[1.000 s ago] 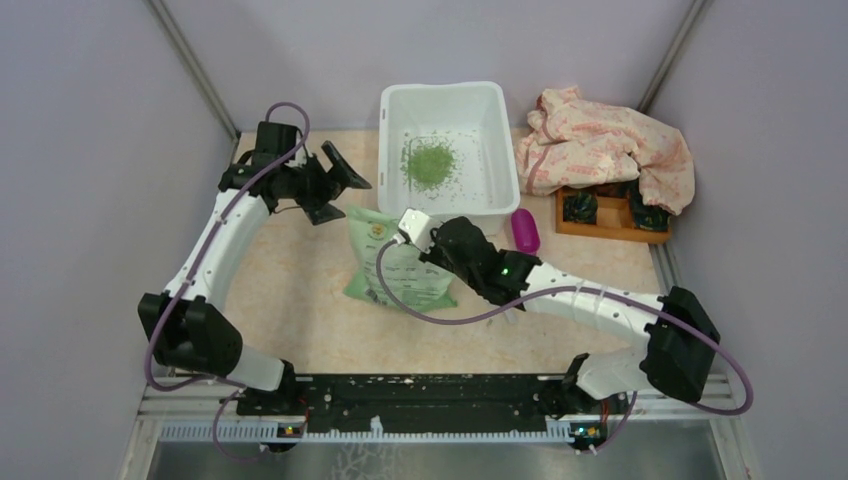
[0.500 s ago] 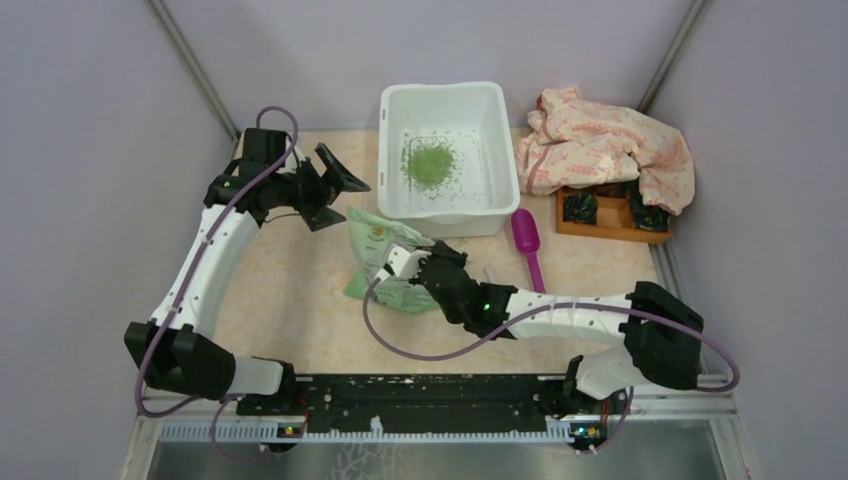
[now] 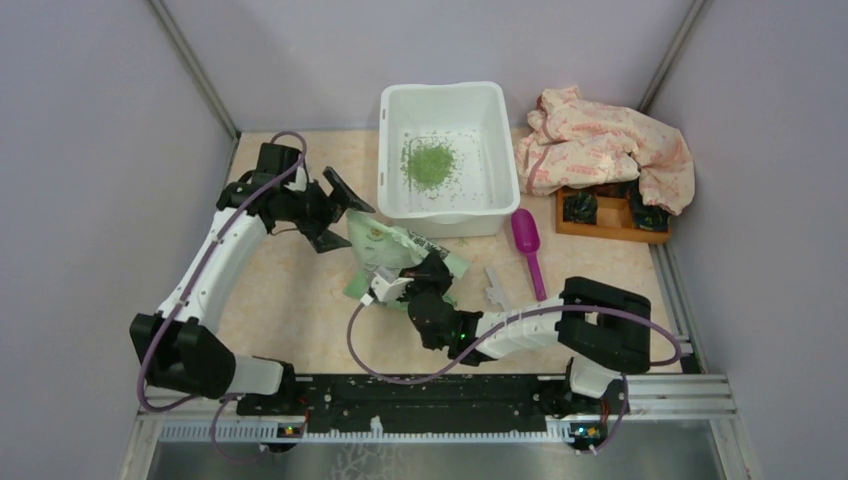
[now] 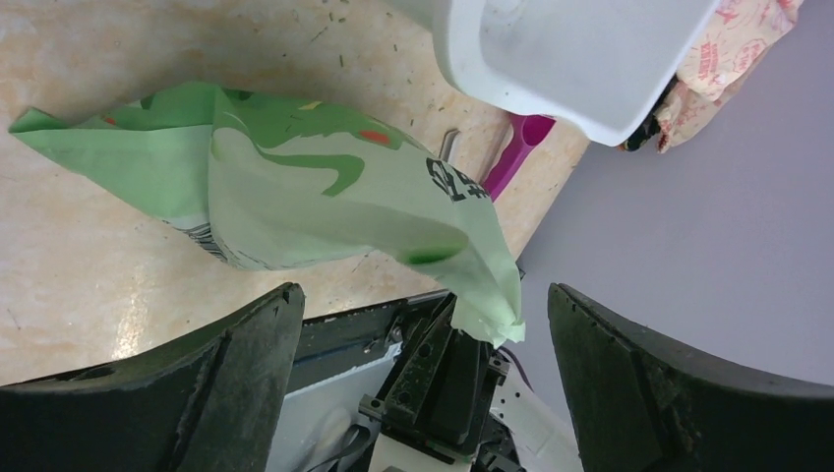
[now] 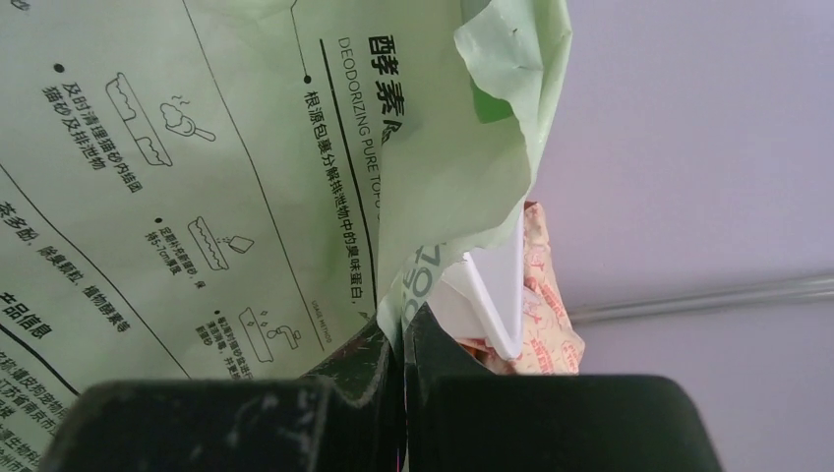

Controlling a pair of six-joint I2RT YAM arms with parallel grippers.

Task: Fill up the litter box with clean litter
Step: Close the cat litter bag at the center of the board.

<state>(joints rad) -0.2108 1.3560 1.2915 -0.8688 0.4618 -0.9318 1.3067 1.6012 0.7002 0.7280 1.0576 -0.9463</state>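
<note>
The right claw point(image 5: 403, 329) grips the bag point(image 3: 385, 248) by a near corner (left claw point(image 3: 345, 218) gapes empty), so next it likely needs tipping over the far litter box point(image 3: 455, 222) with its scant clean litter point(image 3: 430, 163).

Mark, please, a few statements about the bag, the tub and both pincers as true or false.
1. The right pincer is shut on an edge of the green bag. True.
2. The left pincer is shut. False: it is open and holds nothing.
3. The litter box holds a small pile of green litter. True.
4. The magenta scoop lies inside the litter box. False: it lies on the table beside it.
</note>
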